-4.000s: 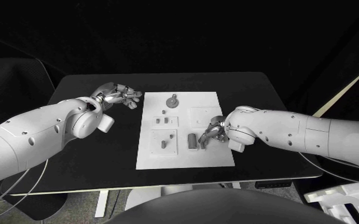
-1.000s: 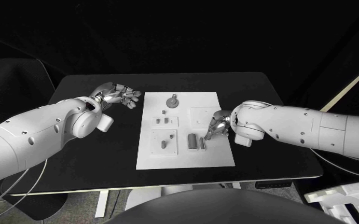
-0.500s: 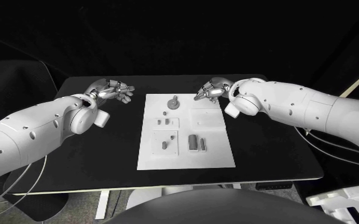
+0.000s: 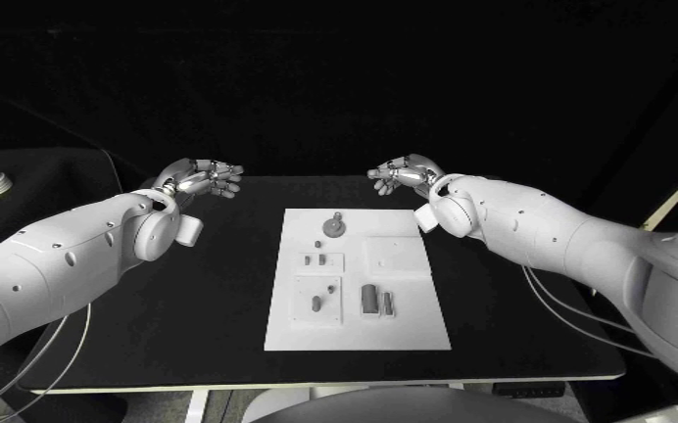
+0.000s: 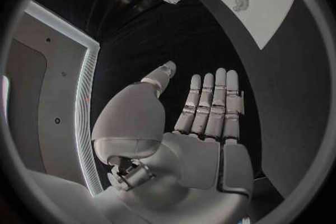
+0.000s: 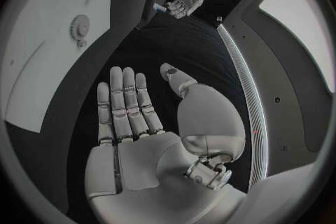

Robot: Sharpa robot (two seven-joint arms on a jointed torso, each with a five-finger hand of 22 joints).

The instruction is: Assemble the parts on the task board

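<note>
Both silver robot hands, left [image 4: 198, 179] and right [image 4: 405, 172], hang released, fingers spread, beyond the flat white rectangular task board [image 4: 414, 317] mid-tabletop [image 4: 169, 325]. Small grey parts [image 4: 368, 298] sit near; a blind descent could scatter them.

Looking like a robotics lab or test cell: a black tabletop [image 4: 184, 305] is standing against an all-black backdrop [image 4: 339, 51], carrying a white task board [image 4: 410, 320] with small fixtures. Cables [image 4: 565, 296] are trailing off the right arm. Wrist views are showing grey wall panels [image 5: 42, 95] edged by a lit strip [image 6: 241, 73].
</note>
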